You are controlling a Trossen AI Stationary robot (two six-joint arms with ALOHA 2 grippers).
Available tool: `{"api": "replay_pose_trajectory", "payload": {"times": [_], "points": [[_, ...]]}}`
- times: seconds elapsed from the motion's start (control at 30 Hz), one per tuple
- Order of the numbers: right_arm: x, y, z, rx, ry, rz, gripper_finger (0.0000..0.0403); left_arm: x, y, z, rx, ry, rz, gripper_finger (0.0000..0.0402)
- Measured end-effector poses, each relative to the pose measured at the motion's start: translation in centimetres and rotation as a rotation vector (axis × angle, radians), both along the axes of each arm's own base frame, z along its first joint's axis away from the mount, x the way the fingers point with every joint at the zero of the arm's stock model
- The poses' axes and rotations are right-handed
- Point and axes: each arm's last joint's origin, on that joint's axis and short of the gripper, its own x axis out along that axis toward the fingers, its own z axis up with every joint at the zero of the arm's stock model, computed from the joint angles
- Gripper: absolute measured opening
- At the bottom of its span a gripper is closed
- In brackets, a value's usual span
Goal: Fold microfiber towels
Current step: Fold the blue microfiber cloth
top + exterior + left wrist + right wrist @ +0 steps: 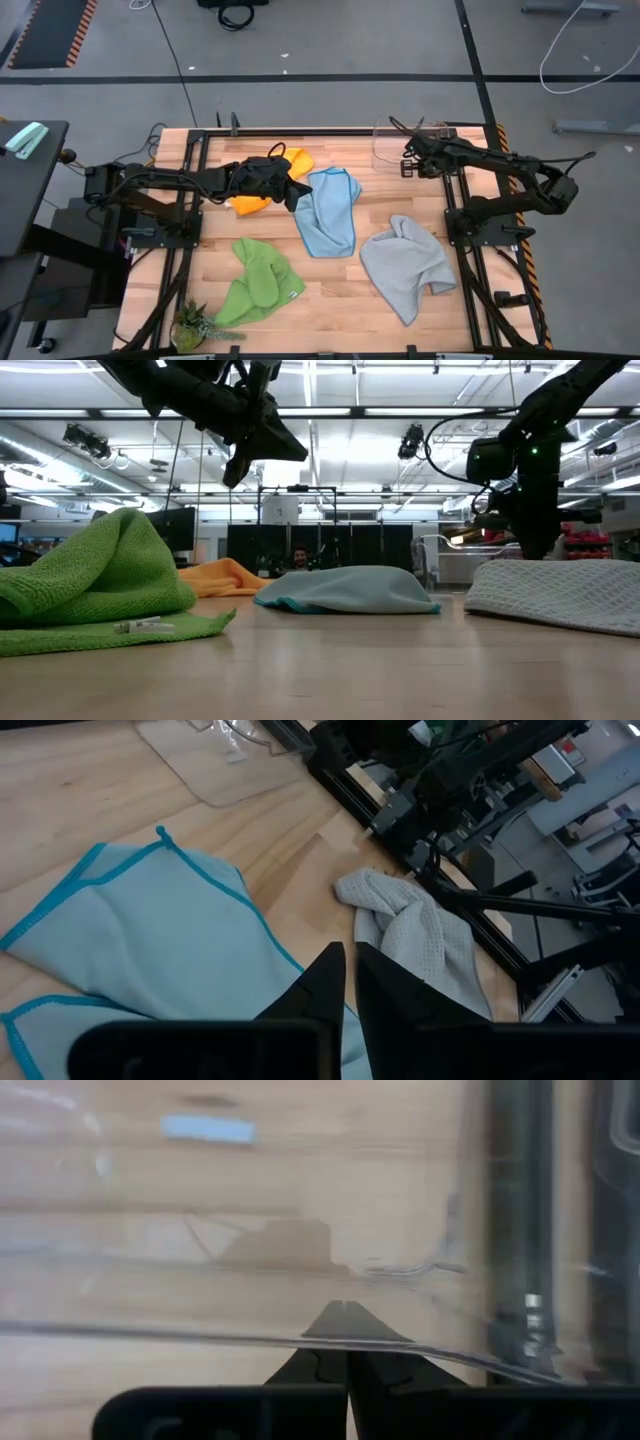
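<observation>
- The left gripper (293,194) hung above the table (330,300) at centre-left of the high view, over the near edge of the light blue towel (328,210); its fingers (325,985) stood almost together with only a thin slit between them, holding nothing; in the low view it showed raised at upper left, clear of the cloths.
- Just left of that gripper, partly under the arm, the yellow-orange towel (262,198) lay rumpled, touching the blue towel's upper left corner.
- The light blue towel lay loosely folded at the middle of the table, its darker blue hem visible in the left wrist view (130,930).
- The bright green towel (258,283) lay bunched at lower left, well apart from the blue one; a small potted plant (195,324) sat near its lower corner.
- The light grey towel (407,265) lay crumpled at lower right.
- The right gripper (408,160) was moving at upper right of the high view, its fingers (320,1350) pressed together, just beside a clear plastic container (388,148) at the table's far edge.
</observation>
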Motion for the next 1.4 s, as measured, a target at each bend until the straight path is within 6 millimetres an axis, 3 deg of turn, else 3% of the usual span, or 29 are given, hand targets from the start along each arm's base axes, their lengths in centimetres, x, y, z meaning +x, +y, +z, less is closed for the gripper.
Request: {"api": "replay_pose_trajectory", "payload": {"times": [0.1, 0.23, 0.37, 0.57, 0.7, 0.9, 1.07, 1.2, 1.4], "points": [[1.5, 1.4, 1.0, 0.023, -0.103, 0.120, 0.0003, 0.0, 0.0, 0.0, 0.001, 0.000, -0.001, 0.0035], [5.2, 3.0, 3.8, -0.123, -0.364, 0.312, 0.0004, 0.0, 0.2, 0.0, 0.027, 0.005, -0.007, 0.0038], [8.0, 2.1, 5.4, -0.252, -0.545, 0.410, 0.0006, -0.1, 0.5, 0.0, 0.046, 0.009, 0.000, 0.0035], [11.3, -0.4, 3.0, -0.097, -0.501, 0.487, 0.0039, -0.2, 0.8, -0.1, 0.044, 0.016, 0.009, 0.0028], [14.5, -1.2, 1.4, -0.017, -0.473, 0.549, 0.0078, -0.5, 0.5, 0.1, 0.038, 0.031, -0.007, 0.0031], [18.5, -2.2, 1.1, 0.012, -0.383, 0.622, 0.0126, -2.0, -0.1, 1.1, 0.032, 0.063, -0.022, 0.0036], [19.3, -3.0, 1.7, 0.005, -0.215, 0.613, 0.0145, -3.1, -0.3, 1.9, 0.030, 0.070, -0.021, 0.0028], [19.5, -3.2, 2.2, -0.019, -0.175, 0.600, 0.0148, -3.2, -0.3, 2.1, 0.032, 0.061, -0.021, 0.0023], [19.8, -2.6, 1.0, 0.015, -0.125, 0.592, 0.0144, -3.2, -0.3, 2.0, 0.032, 0.070, -0.020, 0.0029]]}}
